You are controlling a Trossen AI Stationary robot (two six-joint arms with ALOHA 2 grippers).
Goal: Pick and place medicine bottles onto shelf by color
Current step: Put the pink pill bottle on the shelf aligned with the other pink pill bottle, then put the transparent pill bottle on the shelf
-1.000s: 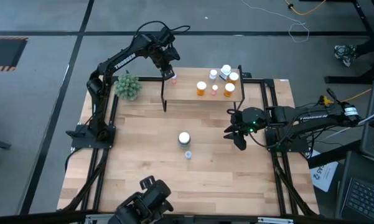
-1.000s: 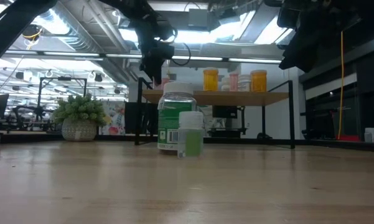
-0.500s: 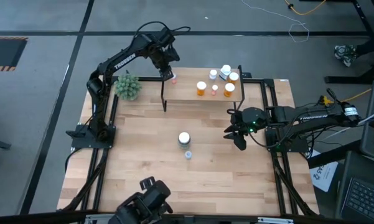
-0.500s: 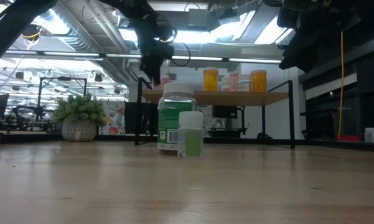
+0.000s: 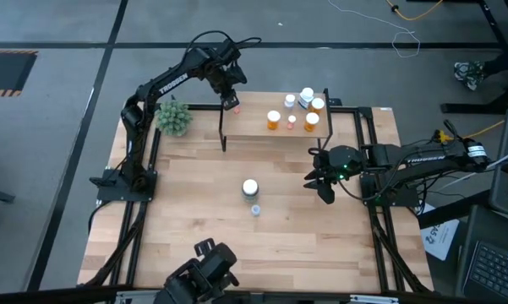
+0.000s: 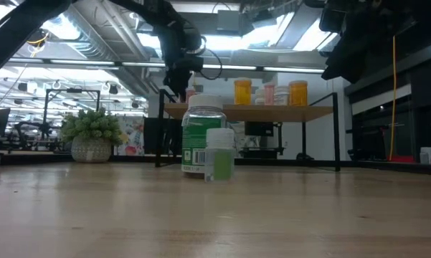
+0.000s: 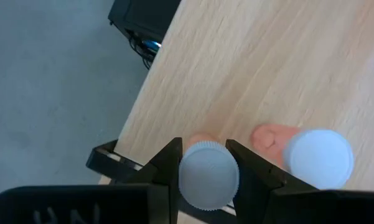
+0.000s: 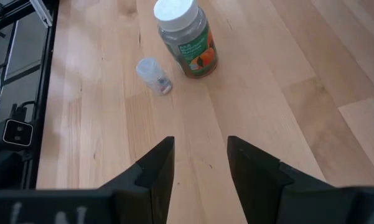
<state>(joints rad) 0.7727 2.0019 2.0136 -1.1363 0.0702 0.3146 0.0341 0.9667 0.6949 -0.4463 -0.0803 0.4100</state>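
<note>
Grey floor all round, pale wooden table (image 5: 194, 203) in the middle, seen whole only from overhead. Up there: left gripper (image 5: 231, 99) at the far left corner of the shelf (image 5: 254, 127), a pink-red bottle (image 5: 234, 106) just under it. Clearer from the left wrist: fingers (image 7: 168, 165) clamped either side of a white cap (image 7: 208, 174), pink body barely peeking out behind, and a second pink bottle (image 7: 311, 155) standing just beside on the shelf top. Overhead: orange and white bottles (image 5: 296, 110) clustered toward the shelf's right end, leafy plant ball (image 5: 174, 117) off its left end. Down on the table, large green bottle (image 5: 250, 187) with a small green bottle (image 5: 255, 209) just beside; label legible only from the right wrist. Low level: those two overlapping, shelf legs and bottles behind. Right gripper (image 5: 321, 181) hanging at the table's right side, fingers (image 8: 152, 171) spread apart, nothing between.
</note>
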